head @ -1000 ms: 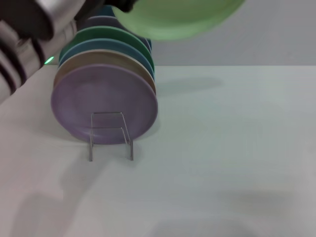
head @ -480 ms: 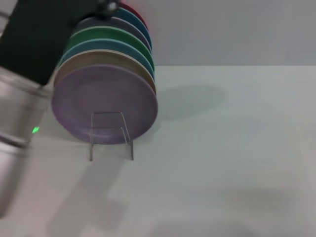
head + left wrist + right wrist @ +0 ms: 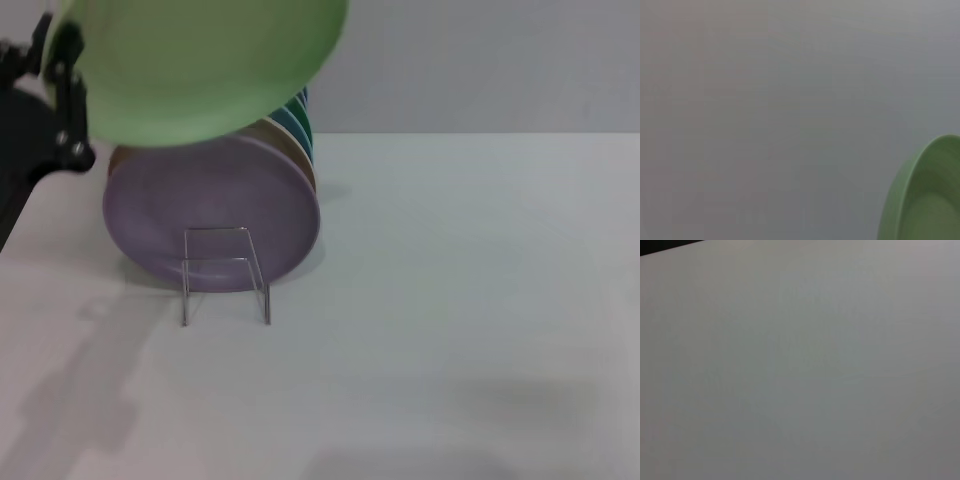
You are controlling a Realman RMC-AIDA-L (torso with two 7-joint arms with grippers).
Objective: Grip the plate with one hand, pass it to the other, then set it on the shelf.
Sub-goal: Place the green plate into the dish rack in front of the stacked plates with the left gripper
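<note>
Table: we see a pale white table filling the near ground of the head view.
Shelf: the clear wire shelf stands on the table left of centre, its rectangular looped front toward us.
Lilac plate: we find a lilac plate upright at the front of the shelf, with a tan plate just behind it and a dark teal plate showing at the right edge of the row.
Plate: the light green plate is held in the air above the row, tilted, and covers the upper parts of the racked plates in the head view; in the left wrist view we see only its rim and part of its hollow.
Left gripper: we see the black left gripper at the plate's left rim, its fingers clamped on that rim.
Right gripper: we cannot find it in any view; the right wrist view shows only a plain pale surface.
Wall: a grey wall stands behind the table.
</note>
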